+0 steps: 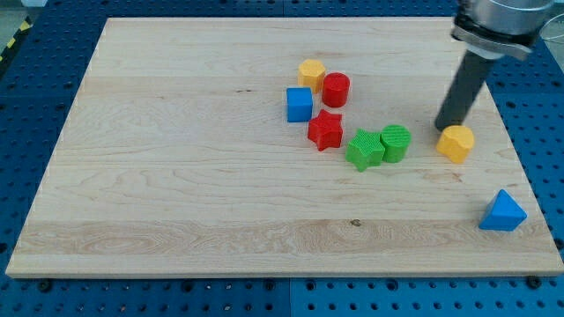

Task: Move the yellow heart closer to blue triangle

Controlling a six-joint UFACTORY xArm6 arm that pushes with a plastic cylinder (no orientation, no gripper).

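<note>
The yellow heart [456,143] lies on the wooden board at the view's right. The blue triangle [502,212] lies below and right of it, near the board's right edge. My tip [444,126] stands at the heart's upper left side, touching or almost touching it. The dark rod rises from there toward the view's top right.
A cluster sits mid-board: a yellow hexagon [311,73], a red cylinder [336,90], a blue cube [300,105], a red star [325,130], a green star [363,149] and a green cylinder [396,142]. The board's right edge [529,176] is close to the triangle.
</note>
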